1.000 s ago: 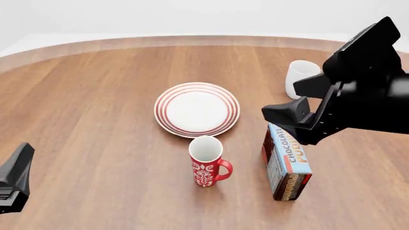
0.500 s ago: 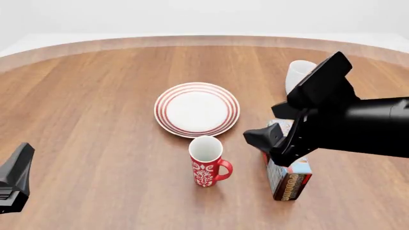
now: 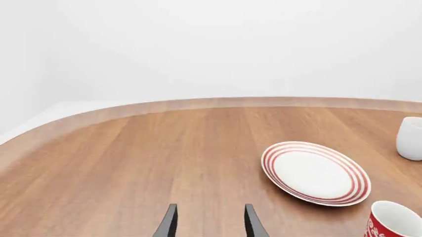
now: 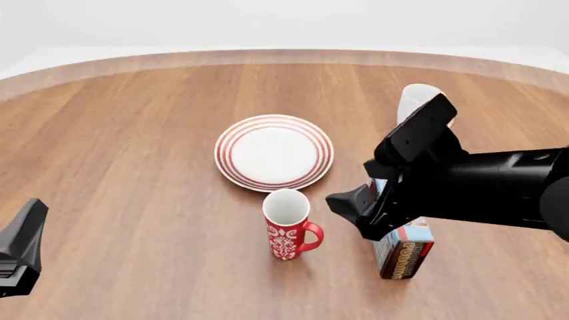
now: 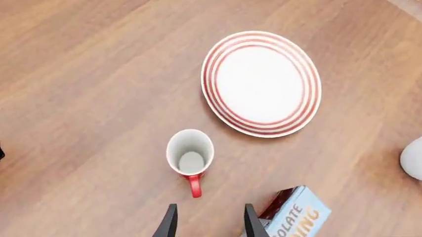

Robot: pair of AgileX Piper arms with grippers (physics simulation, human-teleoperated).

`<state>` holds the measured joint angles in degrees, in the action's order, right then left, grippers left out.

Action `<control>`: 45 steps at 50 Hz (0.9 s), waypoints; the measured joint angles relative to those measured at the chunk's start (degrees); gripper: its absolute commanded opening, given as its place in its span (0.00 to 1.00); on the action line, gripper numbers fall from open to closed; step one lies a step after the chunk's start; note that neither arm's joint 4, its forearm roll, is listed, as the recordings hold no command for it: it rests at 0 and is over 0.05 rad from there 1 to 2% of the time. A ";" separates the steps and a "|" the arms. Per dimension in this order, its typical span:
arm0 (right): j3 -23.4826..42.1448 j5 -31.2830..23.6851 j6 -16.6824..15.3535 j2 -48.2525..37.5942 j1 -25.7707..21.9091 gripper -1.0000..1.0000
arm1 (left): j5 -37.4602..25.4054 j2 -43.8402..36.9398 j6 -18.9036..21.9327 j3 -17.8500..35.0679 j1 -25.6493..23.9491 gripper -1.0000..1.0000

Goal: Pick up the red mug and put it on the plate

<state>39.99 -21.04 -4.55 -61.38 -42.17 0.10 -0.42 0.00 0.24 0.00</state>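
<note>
Your red mug stands upright on the table, just in front of the plate and apart from it, its white inside showing and its loop handle turned toward the right side of the front view. From above, in the right wrist view, you look straight down into the mug, with the handle pointing back toward your fingertips and the plate lying beyond it, bare. Your right gripper hangs above the table to the right of the mug, not touching it; its two fingers show apart with a clear gap between them, so the jaws stand open and hold nothing. That arm crosses in front of a chocolate pudding box, which stands just to the right of the mug, and partly hides a plain white mug farther back on the right. Your left gripper sits low at the near left edge of the front view, well apart from everything; in the left wrist view its fingertips are spread over bare wood, jaws open and empty. From that camera you can see the plate, the rim of the red mug near the corner, and the white mug at the frame's edge.
</note>
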 measured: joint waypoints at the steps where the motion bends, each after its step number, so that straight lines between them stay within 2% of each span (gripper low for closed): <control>1: -0.13 0.23 0.05 -0.23 0.02 1.00 | 0.00 0.00 0.00 0.00 0.00 1.00; 14: -1.52 2.92 0.35 -3.62 0.69 1.00 | 0.00 0.00 0.00 0.00 0.00 1.00; 45: -3.31 8.28 3.11 -8.68 -1.35 1.00 | 0.00 0.00 0.00 0.00 0.00 1.00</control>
<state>36.69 -12.76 -1.45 -70.06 -43.52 0.10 -0.42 0.00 0.24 0.00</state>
